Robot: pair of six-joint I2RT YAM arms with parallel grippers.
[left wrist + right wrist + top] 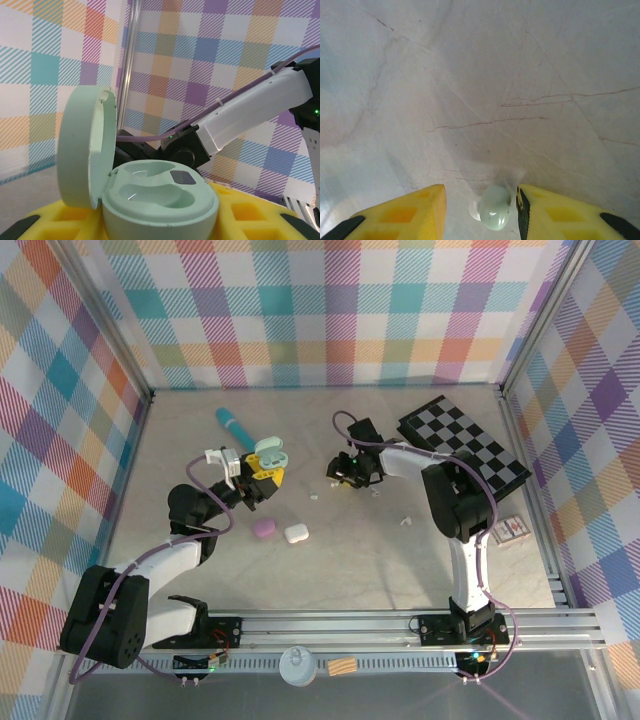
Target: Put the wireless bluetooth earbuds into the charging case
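Now the left arm runs up from its base, bends at the elbow and reaches toward the board [465, 440]. The left gripper [264, 476] pinches the open green case [162, 202], well left of the board, with the lid [85, 145] upright. The right arm bends left at the elbow, and the right gripper [343, 472] is tipped down at the table [480, 75], nearer the board. Its jaws are spread, and a pale green bud [492, 207] lies between them, close to one finger.
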